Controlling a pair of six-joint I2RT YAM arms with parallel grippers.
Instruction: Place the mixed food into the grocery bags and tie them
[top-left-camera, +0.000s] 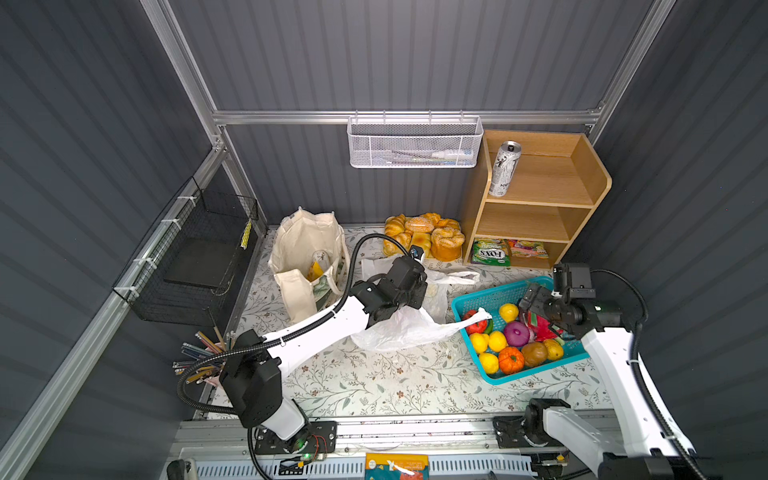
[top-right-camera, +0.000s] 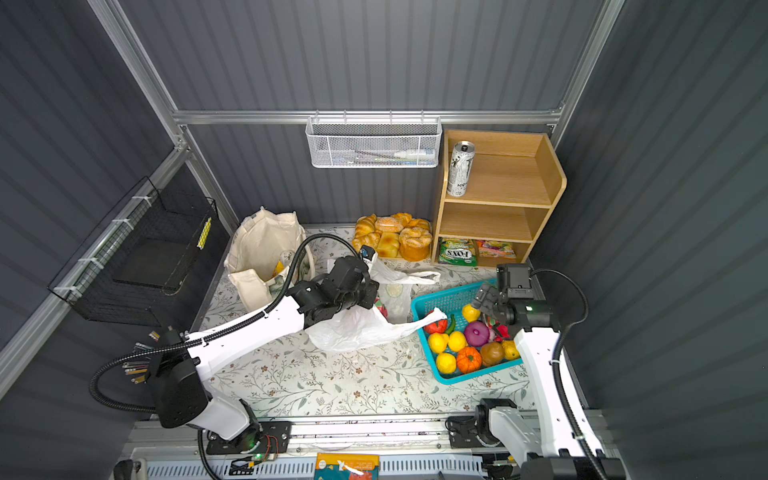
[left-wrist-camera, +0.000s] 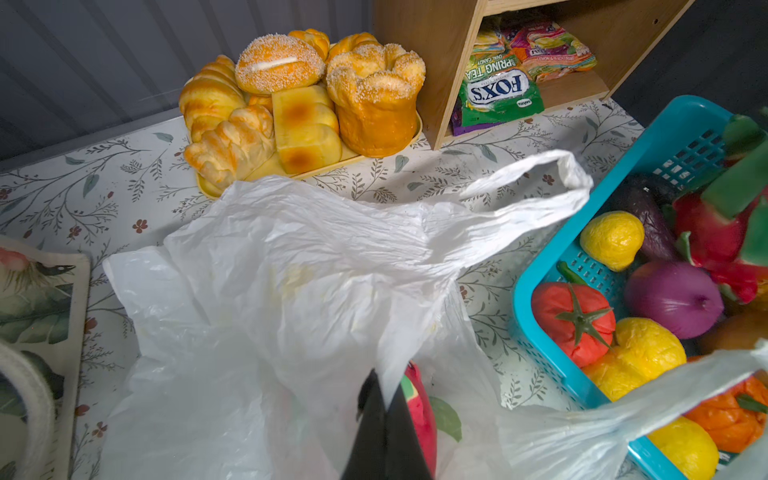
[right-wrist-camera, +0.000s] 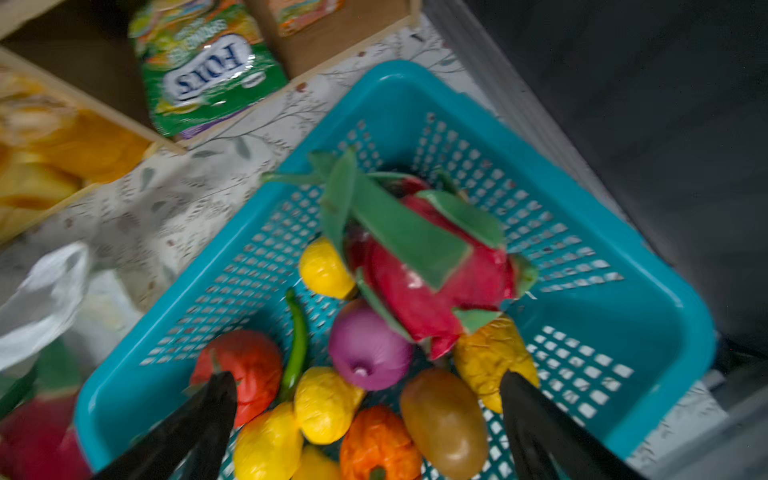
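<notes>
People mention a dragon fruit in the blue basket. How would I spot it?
Find the turquoise basket on the right of the flowery table, just in front of the wooden shelf. In its heap of fruit and vegetables, the dragon fruit lies beside a purple onion. Unlike its smooth round neighbours, it is pink-red with flat green leafy flaps.

The crinkly green plastic sweet packet (left-wrist-camera: 496, 89) (top-left-camera: 490, 252), right of centre in both top views, reads "FOX'S", "SPRING TEA" and "OVAL CANDY". The pink plastic packet (left-wrist-camera: 548, 50) beside it shows "LEMON &", and the rest is illegible. The dark lettering on the tall silver-white can (top-left-camera: 503, 168) is too small to read.
</notes>
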